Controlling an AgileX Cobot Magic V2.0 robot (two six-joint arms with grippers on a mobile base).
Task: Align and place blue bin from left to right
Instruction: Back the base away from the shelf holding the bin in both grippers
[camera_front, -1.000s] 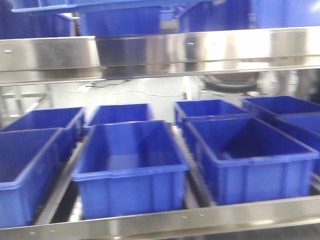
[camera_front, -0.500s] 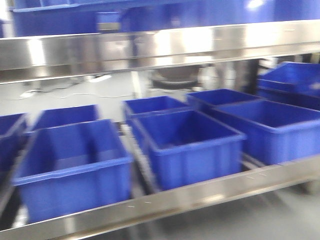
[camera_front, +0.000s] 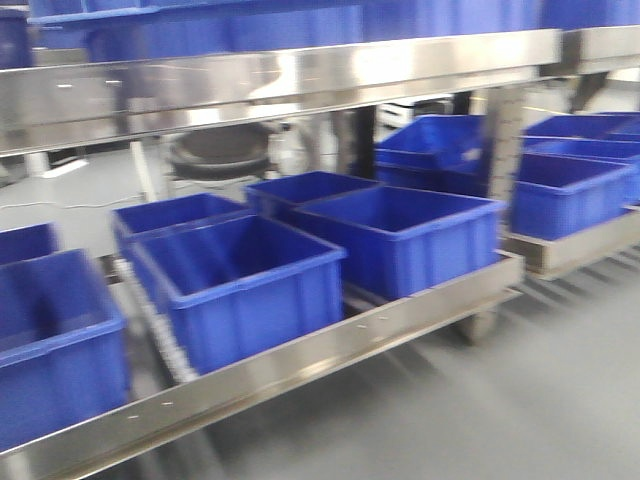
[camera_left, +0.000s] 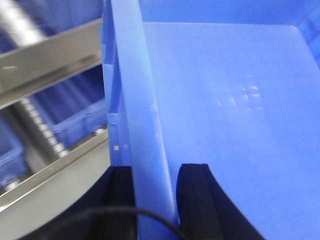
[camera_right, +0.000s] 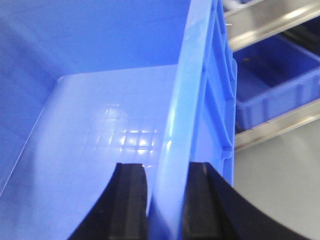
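Note:
I carry an empty blue bin (camera_left: 225, 100) between both arms; only its lower edge shows at the top left of the front view. My left gripper (camera_left: 157, 202) is shut on the bin's left wall, one black finger (camera_left: 120, 200) outside and the other inside. My right gripper (camera_right: 167, 205) is shut on the right wall of the same blue bin (camera_right: 100, 125), with its rim (camera_right: 175, 150) pinched between the two black fingers. In the front view several more blue bins (camera_front: 240, 280) stand in rows on a steel shelf (camera_front: 300, 365), one (camera_front: 410, 235) at the shelf's right end.
An upper steel shelf (camera_front: 280, 80) holds more blue bins. The rack ends at an upright steel post. A second rack with blue bins (camera_front: 570, 190) stands at the right. Grey floor (camera_front: 450, 420) lies in front. A dark round object (camera_front: 220, 150) sits behind.
The front view has swung to the right: the shelf's bins slid leftward in the frame, and the rack's right end, the floor and a second rack came into sight.

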